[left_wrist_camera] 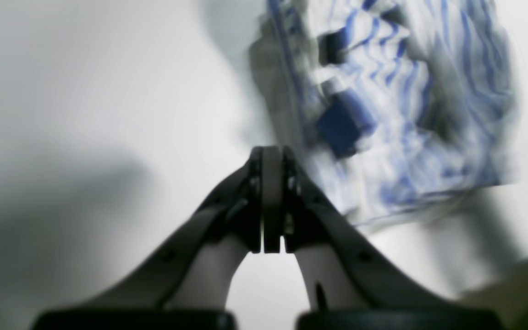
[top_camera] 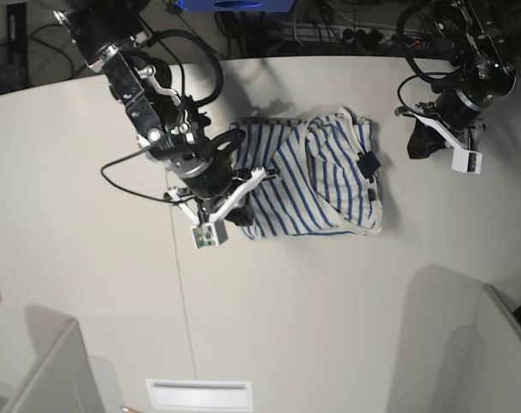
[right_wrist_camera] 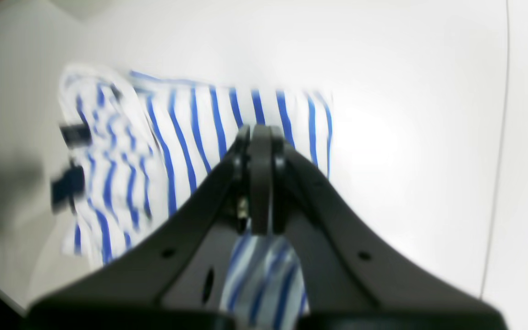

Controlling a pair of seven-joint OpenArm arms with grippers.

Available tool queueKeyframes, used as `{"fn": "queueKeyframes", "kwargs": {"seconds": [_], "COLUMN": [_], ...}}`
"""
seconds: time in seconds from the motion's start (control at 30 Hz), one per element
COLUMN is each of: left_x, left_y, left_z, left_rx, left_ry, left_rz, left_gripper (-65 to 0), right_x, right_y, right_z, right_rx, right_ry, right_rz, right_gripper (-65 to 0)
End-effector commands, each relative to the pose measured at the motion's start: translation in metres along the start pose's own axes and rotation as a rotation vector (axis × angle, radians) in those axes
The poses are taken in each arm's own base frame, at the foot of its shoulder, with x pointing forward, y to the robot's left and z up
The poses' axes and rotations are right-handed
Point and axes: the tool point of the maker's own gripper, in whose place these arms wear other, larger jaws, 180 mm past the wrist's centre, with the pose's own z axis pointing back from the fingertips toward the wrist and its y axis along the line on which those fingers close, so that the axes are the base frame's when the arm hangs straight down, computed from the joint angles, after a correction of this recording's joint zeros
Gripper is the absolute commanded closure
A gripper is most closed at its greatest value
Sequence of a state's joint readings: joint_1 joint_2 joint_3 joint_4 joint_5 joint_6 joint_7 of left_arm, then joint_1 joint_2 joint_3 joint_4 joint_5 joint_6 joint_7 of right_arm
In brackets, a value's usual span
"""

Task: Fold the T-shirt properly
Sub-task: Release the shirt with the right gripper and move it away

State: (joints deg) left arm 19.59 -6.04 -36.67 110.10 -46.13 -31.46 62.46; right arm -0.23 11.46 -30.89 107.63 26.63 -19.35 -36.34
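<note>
Because the T-shirt [top_camera: 308, 181] is thin striped cloth, I judge it light, limp and prone to bunching or sliding on the smooth table [top_camera: 329, 327], so it is best taken by a hem edge or corner, not by its middle. It lies partly folded and rumpled toward the table's far edge, between the arms. The right gripper [right_wrist_camera: 260, 183] is pressed together over the striped fabric, holding nothing, while the left gripper [left_wrist_camera: 272, 201] is pressed together on nothing, just beside the shirt.
</note>
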Motion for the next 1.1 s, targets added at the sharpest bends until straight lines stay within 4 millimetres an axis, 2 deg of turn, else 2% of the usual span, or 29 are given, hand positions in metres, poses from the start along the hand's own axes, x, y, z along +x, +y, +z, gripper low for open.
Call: {"fn": "queueKeyframes", "kwargs": {"seconds": [0.0, 0.1, 0.13, 0.23, 0.3, 0.33, 0.4, 0.43, 0.5, 0.7, 0.87, 1.07], "left_x": [0.015, 0.025, 0.027, 0.031, 0.033, 0.034, 0.039, 0.046, 0.047, 0.023, 0.005, -0.008], "left_y": [-0.007, -0.017, -0.017, -0.018, -0.019, -0.019, -0.022, -0.023, -0.025, -0.002, -0.011, -0.009], "left_z": [0.002, 0.0, 0.001, 0.0, -0.001, -0.001, -0.004, -0.005, -0.014, -0.043, -0.068, -0.083], "left_rx": [-0.037, -0.094, -0.095, -0.102, -0.107, -0.107, -0.118, -0.123, -0.127, -0.08, -0.105, -0.108], "left_ry": [-0.043, -0.068, -0.074, -0.09, -0.096, -0.097, -0.108, -0.122, -0.108, -0.014, 0.08, 0.126], "left_rz": [-0.005, 0.043, 0.067, 0.117, 0.12, 0.118, 0.112, 0.105, 0.099, 0.162, 0.15, 0.188], "left_gripper": [0.0, 0.0, -3.8, -31.3, -49.2, -56.6, -65.0, -65.0, -65.0, -65.0, -65.0, -65.0], "right_x": [0.013, -0.004, -0.008, -0.024, -0.033, -0.037, -0.043, -0.044, -0.05, -0.059, -0.056, -0.06], "right_y": [-0.006, -0.015, -0.018, -0.038, -0.044, -0.046, -0.049, -0.051, -0.053, -0.057, -0.075, -0.079], "right_z": [0.007, 0.018, 0.02, 0.026, 0.031, 0.033, 0.035, 0.036, 0.038, 0.041, 0.048, 0.052], "right_rx": [-0.01, -0.034, -0.043, -0.086, -0.099, -0.102, -0.109, -0.112, -0.115, -0.128, -0.178, -0.191], "right_ry": [-0.052, -0.029, -0.021, 0.016, 0.038, 0.048, 0.061, 0.066, 0.079, 0.097, 0.082, 0.086], "right_rz": [0.007, -0.021, -0.025, -0.006, 0.003, 0.006, 0.012, 0.016, 0.016, 0.001, -0.04, -0.052], "right_gripper": [0.0, 0.0, 0.0, 0.0, 0.0, 0.0, 0.0, 0.0, 0.0, 0.0, 0.0, 0.0]}}
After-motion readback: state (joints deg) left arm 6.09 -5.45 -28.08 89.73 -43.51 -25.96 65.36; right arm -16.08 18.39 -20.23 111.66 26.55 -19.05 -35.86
